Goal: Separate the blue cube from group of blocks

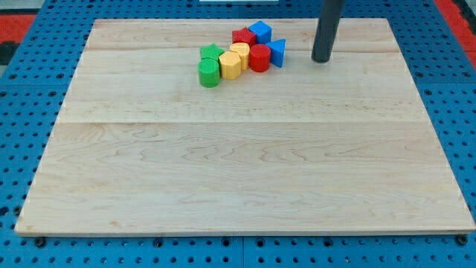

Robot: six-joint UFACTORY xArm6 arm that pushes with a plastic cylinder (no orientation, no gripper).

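The blue cube (pixel 260 32) sits at the top of a tight cluster of blocks near the view's top centre. It touches a red block (pixel 243 36) on its left. Below it are a red cylinder (pixel 259 57) and a blue triangular block (pixel 277 51). Further left are two yellow blocks (pixel 239 53) (pixel 230 65), a green star-shaped block (pixel 211 52) and a green cylinder (pixel 209 74). My tip (pixel 321 59) rests on the board to the right of the cluster, about a block's width from the blue triangular block, lower right of the blue cube.
The wooden board (pixel 238 164) lies on a blue perforated table (pixel 22 112). The board's top edge runs just above the cluster.
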